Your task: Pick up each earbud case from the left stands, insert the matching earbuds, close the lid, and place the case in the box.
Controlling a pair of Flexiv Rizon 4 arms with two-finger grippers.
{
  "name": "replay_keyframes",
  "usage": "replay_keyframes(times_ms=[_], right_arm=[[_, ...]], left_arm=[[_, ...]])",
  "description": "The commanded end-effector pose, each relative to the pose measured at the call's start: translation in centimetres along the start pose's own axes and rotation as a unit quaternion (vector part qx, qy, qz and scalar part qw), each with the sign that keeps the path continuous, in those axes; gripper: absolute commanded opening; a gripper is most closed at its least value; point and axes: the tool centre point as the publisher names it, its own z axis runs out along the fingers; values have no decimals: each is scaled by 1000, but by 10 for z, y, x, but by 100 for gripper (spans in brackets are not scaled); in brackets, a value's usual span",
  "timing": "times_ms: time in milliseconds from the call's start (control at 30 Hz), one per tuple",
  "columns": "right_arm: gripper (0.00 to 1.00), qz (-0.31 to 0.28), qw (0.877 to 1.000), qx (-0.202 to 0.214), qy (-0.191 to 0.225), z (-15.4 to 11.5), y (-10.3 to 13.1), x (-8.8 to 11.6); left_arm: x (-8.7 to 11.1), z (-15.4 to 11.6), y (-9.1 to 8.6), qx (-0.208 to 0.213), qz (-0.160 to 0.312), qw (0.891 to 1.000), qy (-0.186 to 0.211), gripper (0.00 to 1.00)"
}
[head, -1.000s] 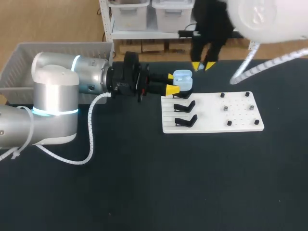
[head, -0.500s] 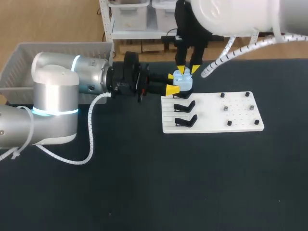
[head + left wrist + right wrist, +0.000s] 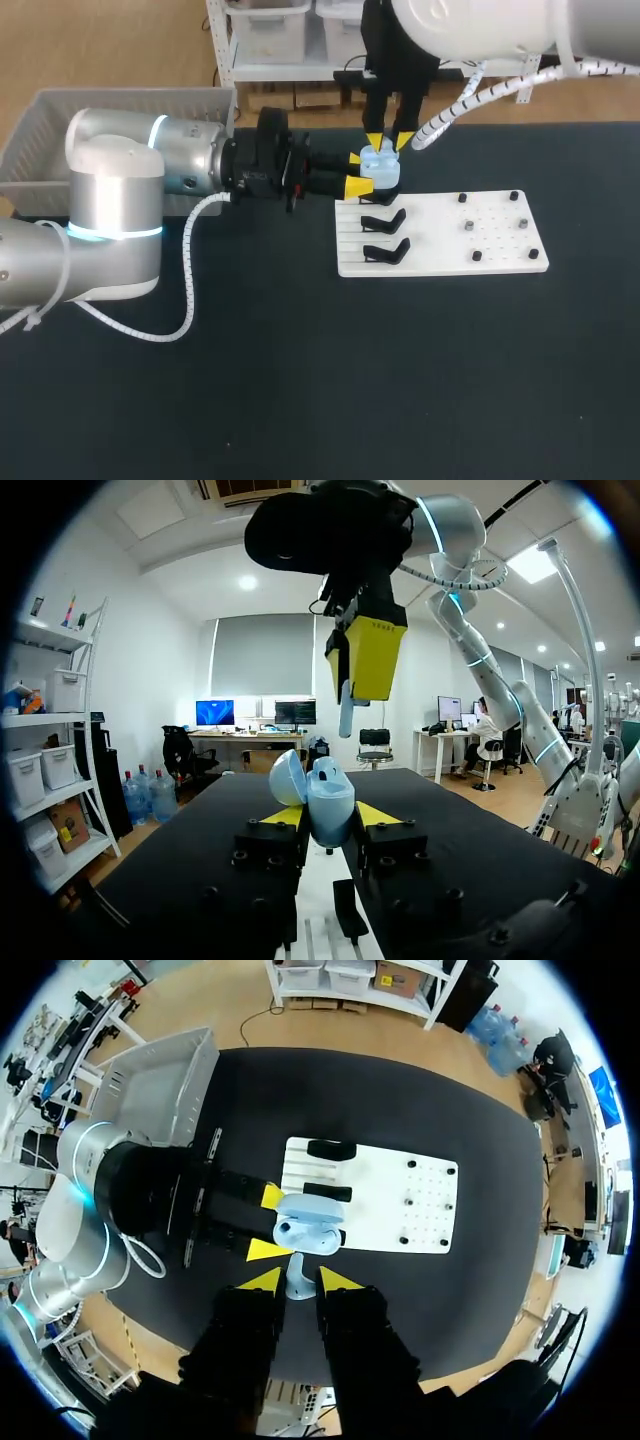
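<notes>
A light blue earbud case (image 3: 383, 168) with its lid open is held level above the far left corner of the white board (image 3: 450, 245). My left gripper (image 3: 356, 172) is shut on the case from both sides, and its yellow tips (image 3: 284, 816) press the case's body (image 3: 328, 805). My right gripper (image 3: 389, 142) hangs straight above the open case, pointing down, shut on a small light blue earbud (image 3: 346, 708). In the right wrist view the earbud sits between that gripper's yellow fingertips (image 3: 262, 1280), just short of the case (image 3: 310, 1228).
Three empty black stands (image 3: 385, 222) (image 3: 387, 250) sit on the board's left part, with small pegs (image 3: 468, 226) on its right part. A grey basket (image 3: 60, 120) stands at the table's far left, behind my left arm.
My right arm has swung in from the back right to just over the open case, carrying the earbud. The left arm and the case have not moved.
</notes>
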Motion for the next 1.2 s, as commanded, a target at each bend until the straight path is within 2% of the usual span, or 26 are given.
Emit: replay_keyframes(times_ms=[33, 633, 1200], right_arm=[[0, -3, 1000, 14, 1, 5, -1, -3], [0, -61, 997, 45, 15, 13, 7, -14], [0, -58, 997, 45, 29, 24, 6, -13]], left_arm=[[1, 0, -2, -3, 2, 1000, -1, 0], [1, 0, -2, -3, 2, 1000, -1, 0], [1, 0, -2, -3, 2, 1000, -1, 0]])
